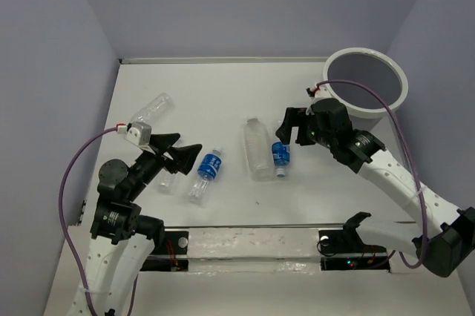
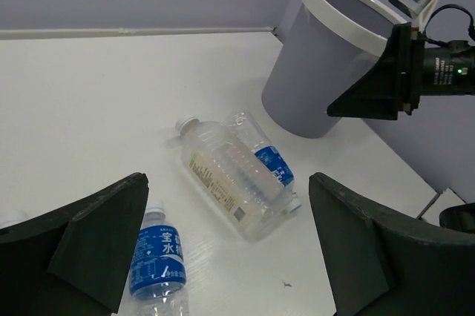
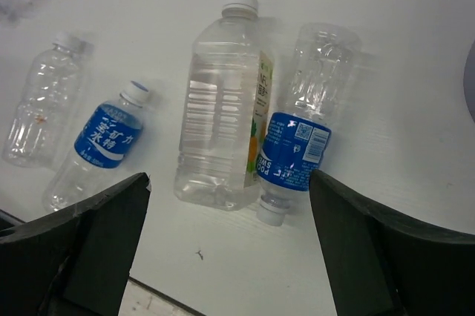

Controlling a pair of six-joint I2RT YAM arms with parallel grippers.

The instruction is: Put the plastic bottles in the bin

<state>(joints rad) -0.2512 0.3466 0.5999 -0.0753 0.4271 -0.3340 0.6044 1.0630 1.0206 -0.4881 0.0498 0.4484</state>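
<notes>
Spread wide, the right gripper (image 1: 288,130) hangs above a blue-labelled bottle (image 1: 280,154) lying against the wide bottle (image 1: 257,149), the bin (image 1: 371,112) just behind; the left gripper (image 1: 178,151), also spread, hovers near another bottle (image 1: 207,173); a careless close could pinch both neighbours or roll one away.

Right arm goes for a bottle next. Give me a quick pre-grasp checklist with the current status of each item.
1. Right gripper open and empty: ok.
2. Target in its wrist view, the blue-label bottle, lying flat on its side: ok.
3. Free room around the target: not ok. It lies against the wide bottle, so one finger may catch both.
4. Bin upright, mouth unobstructed: ok.
5. Left gripper open, empty and apart from the right arm: ok.
6. Right gripper's height above the target: still high, well clear of it.
</notes>
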